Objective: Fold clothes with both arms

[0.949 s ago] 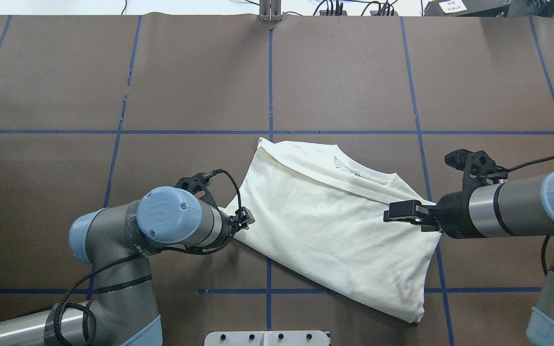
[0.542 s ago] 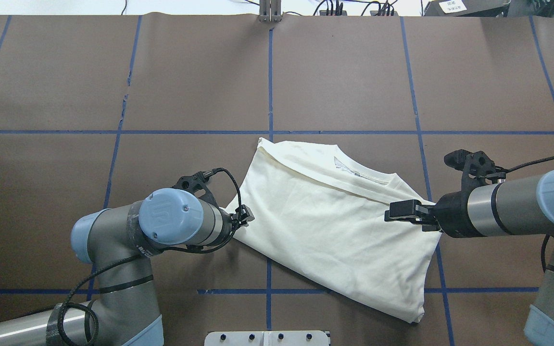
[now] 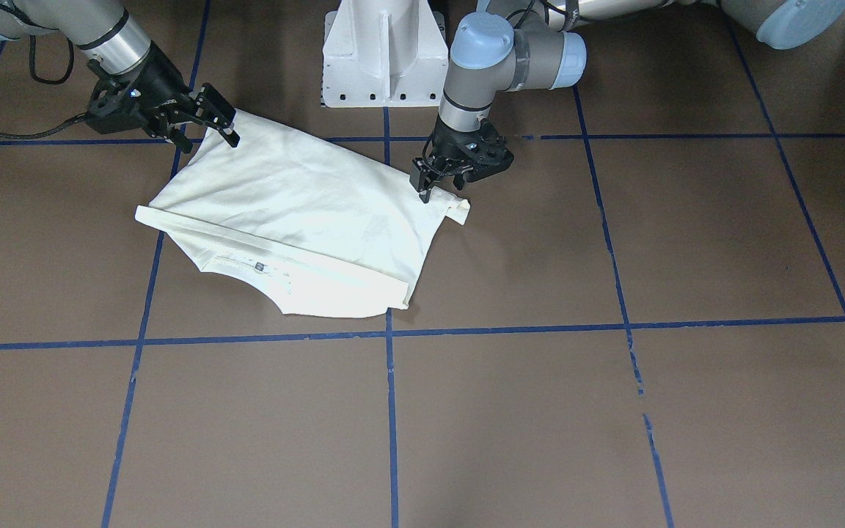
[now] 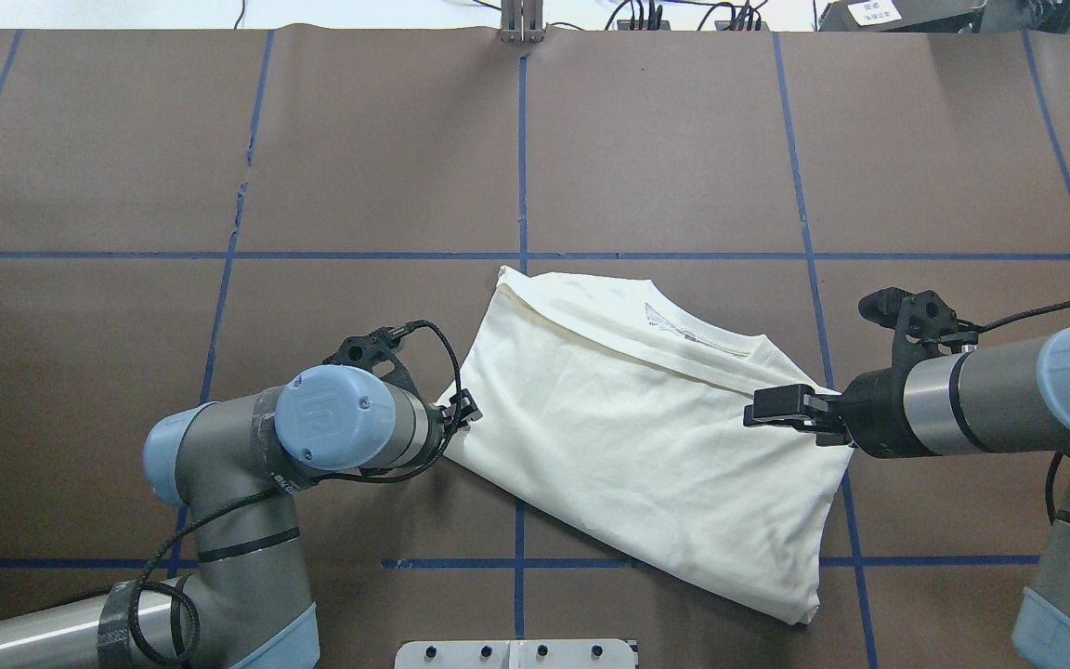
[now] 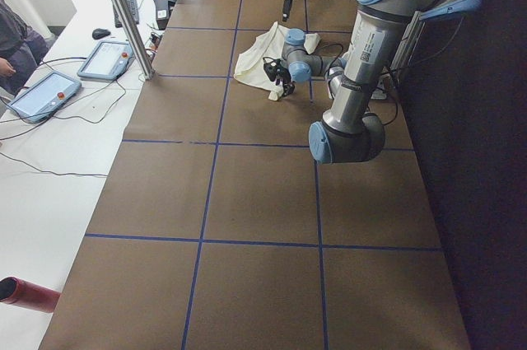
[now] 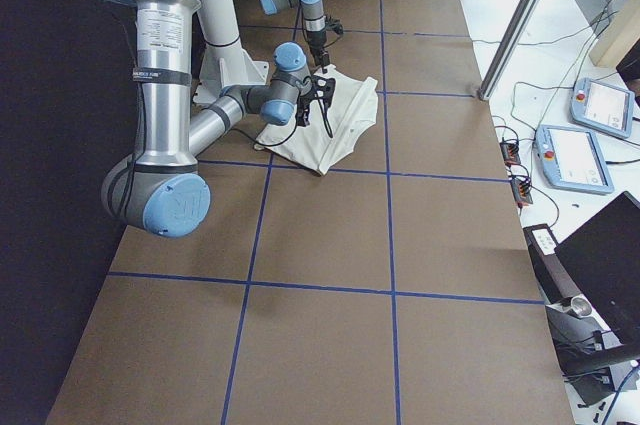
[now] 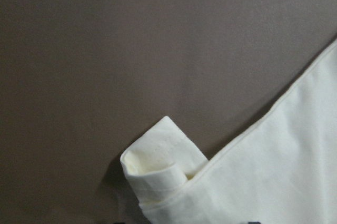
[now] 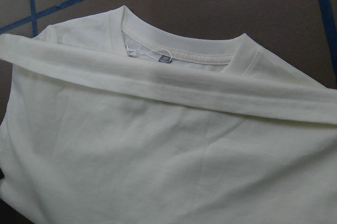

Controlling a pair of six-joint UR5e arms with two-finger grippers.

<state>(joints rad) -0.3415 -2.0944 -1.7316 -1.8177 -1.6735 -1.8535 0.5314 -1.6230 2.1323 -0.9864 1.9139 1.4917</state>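
**At the shirt's left corner: left arm re-aims, nothing lifted yet**

Across the brown tabletop (image 4: pixel 665 139), only one small thing has changed in the past second. The shirt (image 4: pixel 628 437) has kept the same outline. It lies askew near the middle of the robot's side, plain side up, already folded in part, with the bottom hem folded up to just below the collar (image 8: pixel 179 50).

The left arm (image 4: pixel 340 432) has swung its wrist a little, which moved its tool slightly along the shirt's edge. The right arm (image 4: pixel 990 400) has hardly moved. I read this as fine aiming before a grasp, so the next fold has not started.

The left arm is bent sharply at the elbow and its wrist points steeply down at the shirt's left corner. The right arm reaches in nearly level from the robot's right, over the shirt's opposite edge.

The left end effector (image 3: pixel 439 189) appears to have its fingers apart, low over the corner, and it grips nothing. The right end effector (image 3: pixel 232 130) also has its fingers apart and is empty. In the right side view it seems to sit above the cloth rather than on it.

The rolled cuff (image 7: pixel 158 174) pokes out at that corner, directly below the left wrist camera. It is the likely target, though a loose roll may slip from the grip.
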